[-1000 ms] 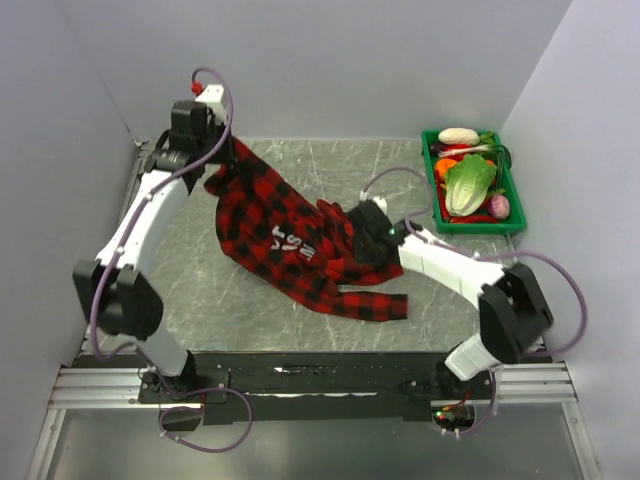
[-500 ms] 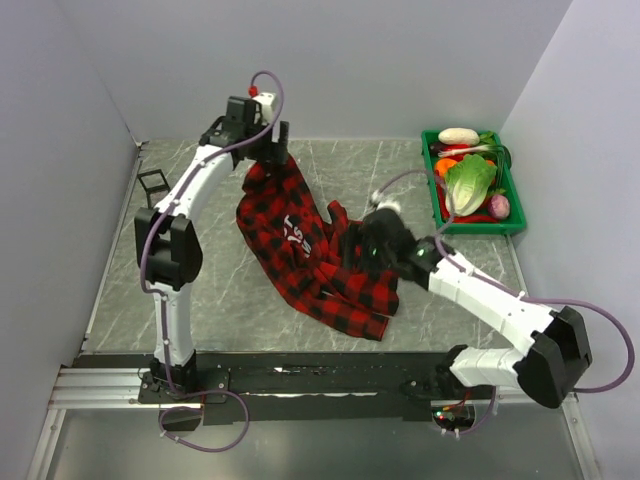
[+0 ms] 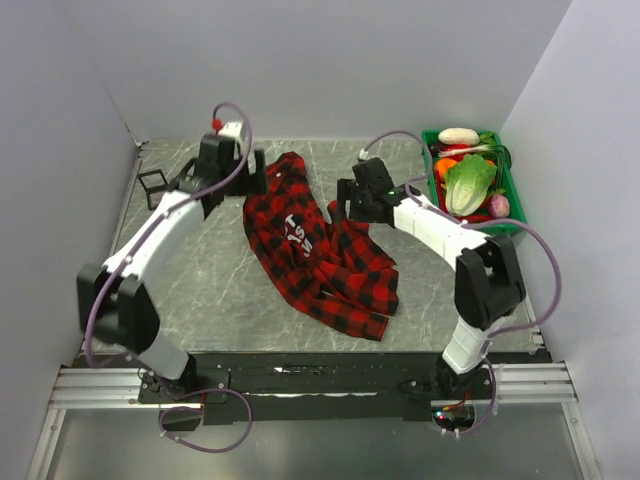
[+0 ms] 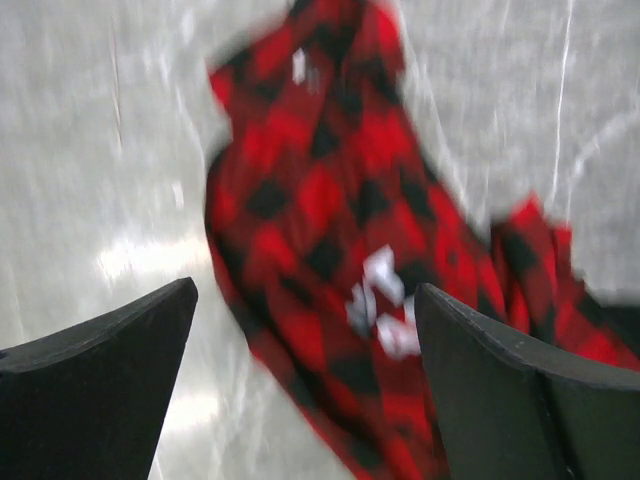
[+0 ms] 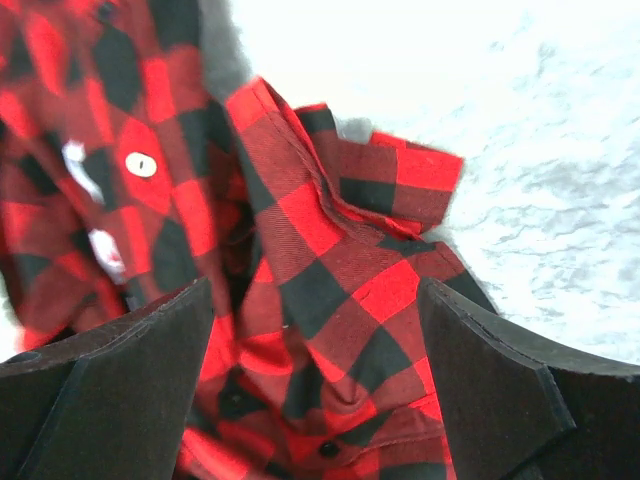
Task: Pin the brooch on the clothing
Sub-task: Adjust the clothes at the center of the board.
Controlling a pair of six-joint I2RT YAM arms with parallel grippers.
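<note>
The clothing [image 3: 320,260], a red-and-black plaid shirt with white letters, lies crumpled on the grey marbled table. My left gripper [image 3: 250,180] hovers open at its far left edge; in the left wrist view the shirt [image 4: 330,230] lies blurred below the empty left gripper [image 4: 305,290]. My right gripper [image 3: 345,205] is open above the shirt's far right part, and its view shows folded plaid [image 5: 330,280] under the empty right gripper [image 5: 315,285]. A small pale round disc [image 5: 141,164] sits on the cloth beside the letters; I cannot tell whether it is the brooch.
A green tray [image 3: 480,228] of vegetables stands at the back right. A small black wire-frame cube [image 3: 152,183] sits at the back left by the wall. Grey walls close in the table on three sides.
Both grippers have opened and let go of the shirt, which now lies bunched on the table. The left arm swung back leftwards; the right gripper moved toward the far side.
</note>
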